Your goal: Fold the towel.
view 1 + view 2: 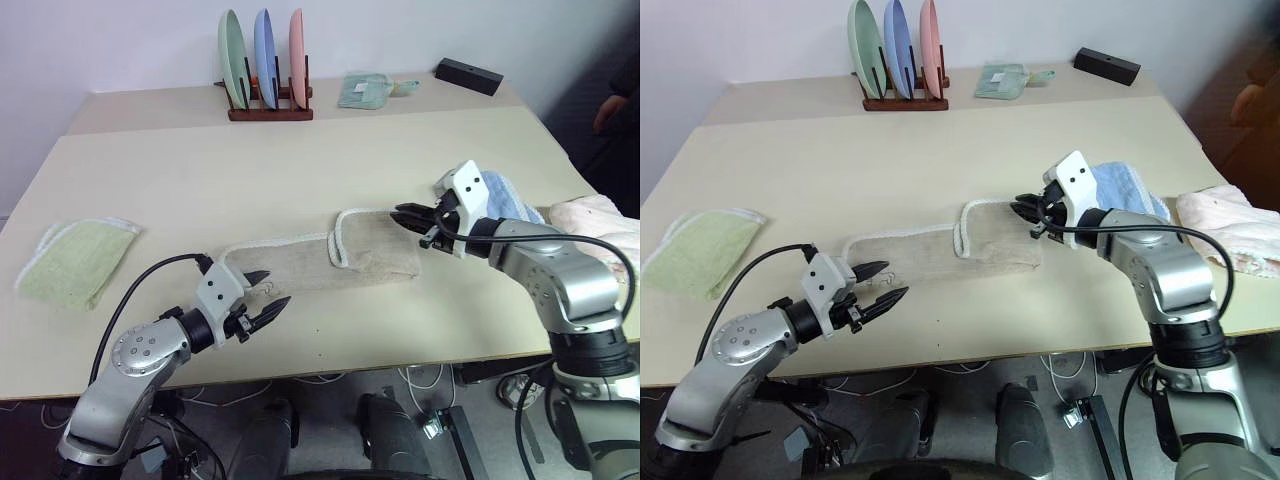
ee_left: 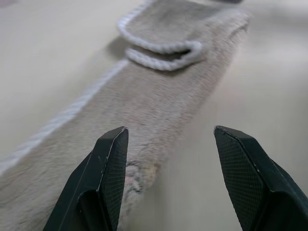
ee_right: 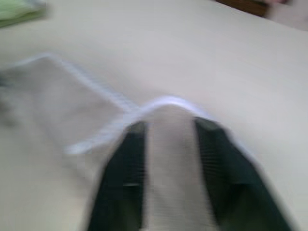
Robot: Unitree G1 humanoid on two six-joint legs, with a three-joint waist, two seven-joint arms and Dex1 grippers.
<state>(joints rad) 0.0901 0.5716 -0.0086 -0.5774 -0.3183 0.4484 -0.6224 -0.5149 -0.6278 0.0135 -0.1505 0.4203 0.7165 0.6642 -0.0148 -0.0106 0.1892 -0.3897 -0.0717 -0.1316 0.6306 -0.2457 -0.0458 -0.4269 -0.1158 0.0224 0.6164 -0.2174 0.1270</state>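
The towel (image 1: 300,265) is a long beige strip with white corded edging, lying flat across the middle of the table. Its right end (image 1: 375,248) is folded back over itself. My left gripper (image 1: 277,288) is open just off the towel's near left end, low over the table. In the left wrist view its fingers (image 2: 113,159) straddle the towel's near edge (image 2: 159,96). My right gripper (image 1: 400,215) hovers just above the folded right end with its fingers nearly together and nothing in them. The right wrist view shows the corded fold (image 3: 163,103) right ahead of it.
A pale green towel (image 1: 75,262) lies at the table's left edge. A light-blue towel (image 1: 505,195) and a pink cloth (image 1: 600,215) lie behind my right arm. At the back stand a plate rack (image 1: 265,75), a small green cloth (image 1: 365,90) and a black box (image 1: 468,75).
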